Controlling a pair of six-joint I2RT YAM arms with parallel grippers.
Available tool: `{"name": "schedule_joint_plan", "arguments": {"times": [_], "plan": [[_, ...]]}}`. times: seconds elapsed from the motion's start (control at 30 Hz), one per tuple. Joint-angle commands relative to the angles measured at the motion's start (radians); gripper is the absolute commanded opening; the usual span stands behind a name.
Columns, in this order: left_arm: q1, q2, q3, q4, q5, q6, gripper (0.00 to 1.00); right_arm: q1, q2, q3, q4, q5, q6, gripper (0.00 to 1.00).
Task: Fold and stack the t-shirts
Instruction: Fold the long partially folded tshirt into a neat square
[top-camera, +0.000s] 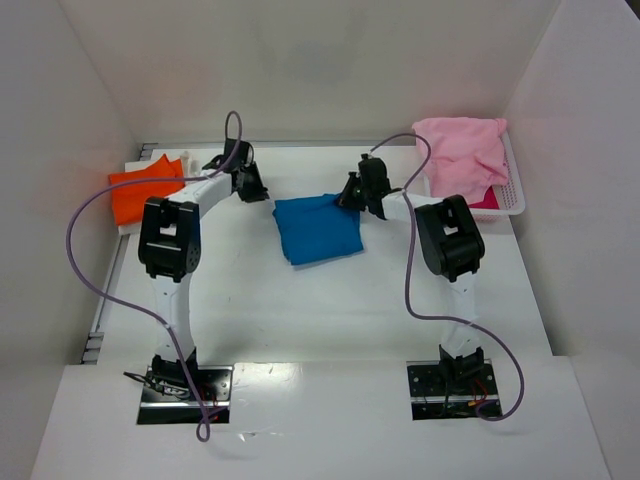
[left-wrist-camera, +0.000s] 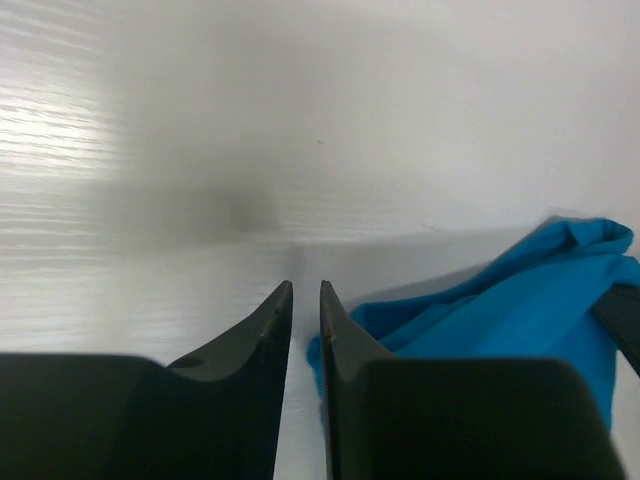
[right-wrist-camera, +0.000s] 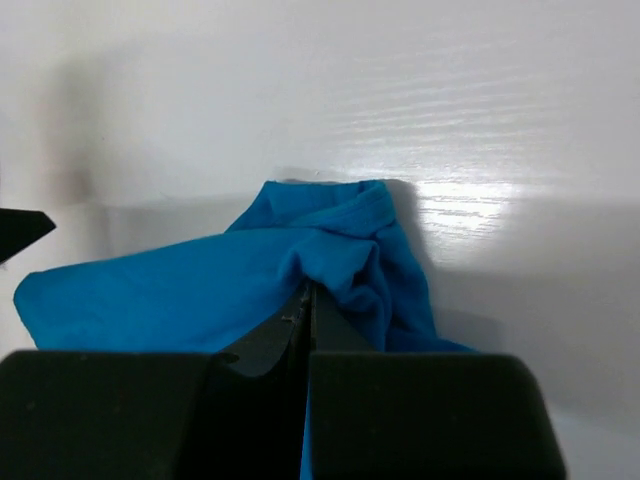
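Orange t-shirt (top-camera: 140, 193): at the far left of the table (top-camera: 300, 310), lying flat in a rough folded shape. It is well apart from the other garments.
White item (top-camera: 170, 160): shows at the far edge of the orange t-shirt and touches it. Its nature cannot be told.
Left gripper (left-wrist-camera: 306, 290): low over bare table between the orange t-shirt and the blue one, just beside the blue one's far left corner. The jaws stand a narrow slit apart with nothing between them, and the table surface shows through the gap. Whether the right-hand finger touches the cloth cannot be told.
Blue t-shirt (top-camera: 318, 230): at the centre of the table, folded into a slightly skewed rectangle. Its far right corner is bunched and wrinkled.
Right gripper (right-wrist-camera: 306, 295): at that bunched far right corner. The fingers are pressed together with a fold of the blue cloth pinched at their tips.
Pink t-shirt (top-camera: 462, 152): at the far right, heaped and crumpled in the white basket (top-camera: 517, 197), overhanging its far left rim.
Darker pink cloth (top-camera: 487, 200): visible beneath the pink t-shirt, inside the basket.
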Motion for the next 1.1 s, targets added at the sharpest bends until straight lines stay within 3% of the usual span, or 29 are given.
{"name": "schedule_joint_plan", "arguments": {"times": [0.0, 0.17, 0.23, 0.47, 0.67, 0.83, 1.07], "plan": [[0.024, -0.034, 0.025, -0.045, -0.060, 0.035, 0.26, -0.025, -0.049, 0.060, -0.001, 0.073, -0.042, 0.00], [0.038, -0.161, -0.080, -0.033, -0.063, 0.035, 0.33, -0.049, -0.135, 0.063, -0.030, 0.114, -0.075, 0.00], [0.038, -0.203, -0.100, -0.016, 0.004, 0.042, 0.34, -0.058, -0.173, 0.047, -0.033, 0.114, -0.085, 0.00], [-0.024, -0.259, -0.090, -0.013, 0.188, 0.084, 0.04, -0.058, -0.295, -0.055, -0.013, 0.000, -0.073, 0.00], [-0.057, -0.217, -0.138, 0.071, 0.257, 0.048, 0.00, -0.058, -0.306, -0.099, 0.008, -0.168, -0.086, 0.00], [-0.060, -0.169, -0.209, 0.148, 0.237, 0.002, 0.00, -0.058, -0.250, -0.099, 0.005, -0.174, -0.090, 0.00], [-0.055, -0.044, -0.188, 0.159, 0.184, -0.025, 0.00, -0.058, -0.142, -0.049, -0.013, -0.174, -0.099, 0.00]]}}
